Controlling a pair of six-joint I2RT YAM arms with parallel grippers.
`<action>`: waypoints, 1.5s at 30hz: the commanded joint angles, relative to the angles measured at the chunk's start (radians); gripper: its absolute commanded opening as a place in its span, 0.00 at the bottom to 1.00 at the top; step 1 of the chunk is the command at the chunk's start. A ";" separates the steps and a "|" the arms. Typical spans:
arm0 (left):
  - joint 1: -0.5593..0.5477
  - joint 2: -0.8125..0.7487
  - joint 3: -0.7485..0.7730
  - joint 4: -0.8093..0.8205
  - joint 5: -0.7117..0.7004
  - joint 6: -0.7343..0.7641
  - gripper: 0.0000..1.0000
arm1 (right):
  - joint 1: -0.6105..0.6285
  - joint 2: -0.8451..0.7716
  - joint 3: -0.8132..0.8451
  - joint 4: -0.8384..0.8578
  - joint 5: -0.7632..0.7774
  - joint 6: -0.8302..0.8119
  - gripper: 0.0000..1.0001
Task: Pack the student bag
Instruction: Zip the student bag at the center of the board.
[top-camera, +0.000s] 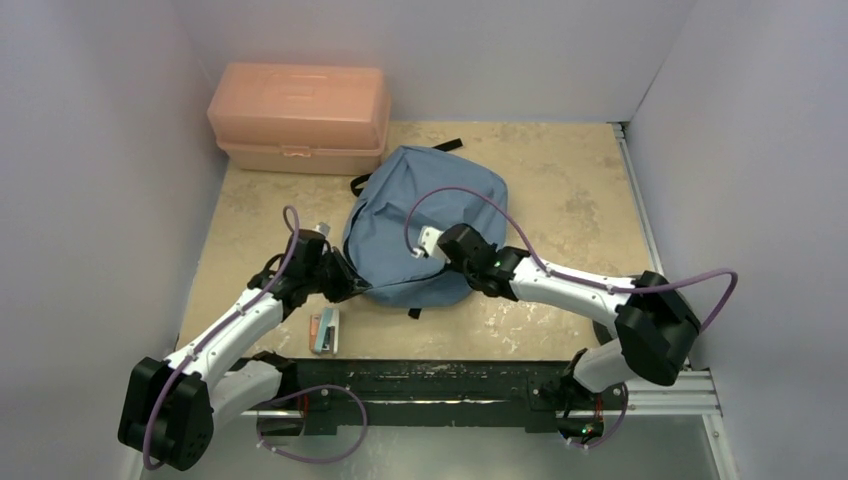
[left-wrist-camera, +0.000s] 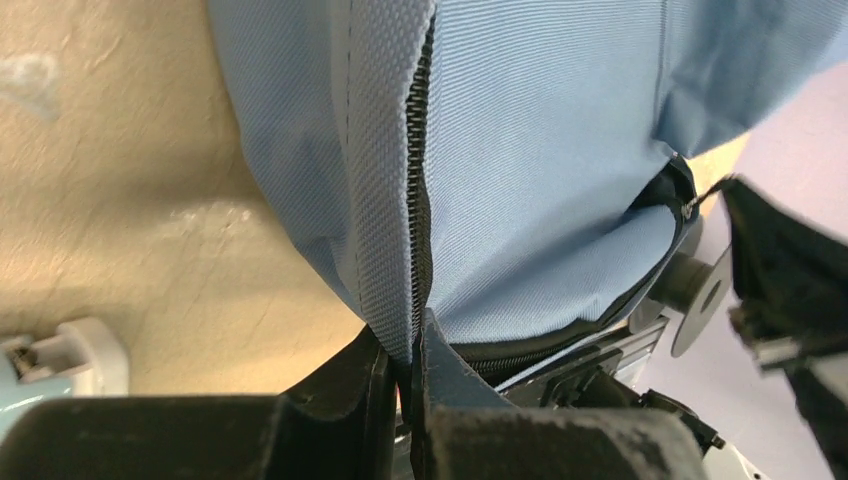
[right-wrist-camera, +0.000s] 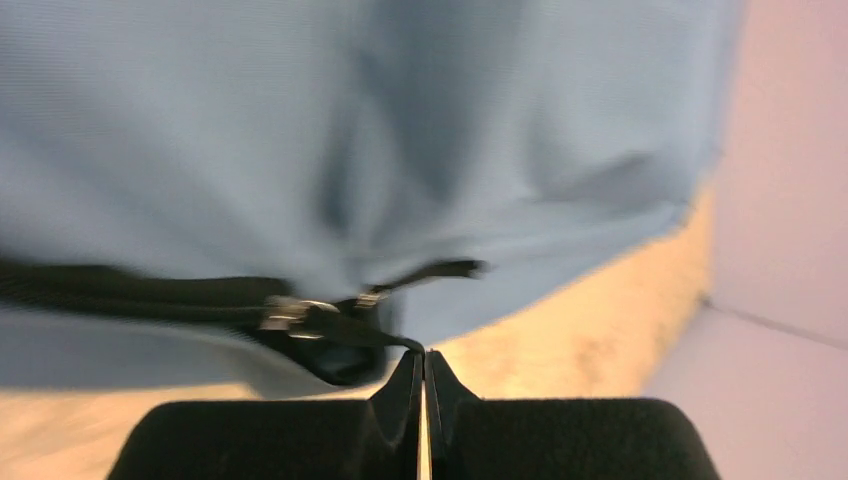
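The soft dusty-blue fabric backpack (top-camera: 425, 225) is laid flat in the middle of the beige stone-look table (top-camera: 560, 200), with black straps poking out at the far side. Its near-left edge, right beside the black zipper (left-wrist-camera: 420, 200), is clamped tight in the left gripper (left-wrist-camera: 408, 365). The right gripper (right-wrist-camera: 422, 368) is closed too, and the black zipper pull (right-wrist-camera: 375, 335) looks to be pinched between its tips, though that view is pretty blurred. So, at a guess, only the opening-up part is being dealt with. A short dark gap is seen at one end of the zipper, and the rest is zipped. Nothing can be made out inside. A small teal-and-orange item (top-camera: 324, 330) is lying out on the table by the left arm, so the actual packing is probably all yet to be done. A rigid salmon-pink plastic box (top-camera: 298, 115) is parked in the far-left corner, lid shut.
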 joint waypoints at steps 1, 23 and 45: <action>0.021 0.003 -0.014 0.012 -0.074 0.042 0.00 | -0.172 0.023 0.006 0.320 0.522 -0.285 0.00; 0.018 -0.114 -0.013 -0.018 0.157 -0.010 0.63 | -0.239 -0.292 0.000 0.145 -0.636 0.574 0.99; -0.114 -0.081 -0.101 0.104 0.038 -0.462 0.60 | 0.049 -0.076 0.041 0.096 -0.106 0.935 0.97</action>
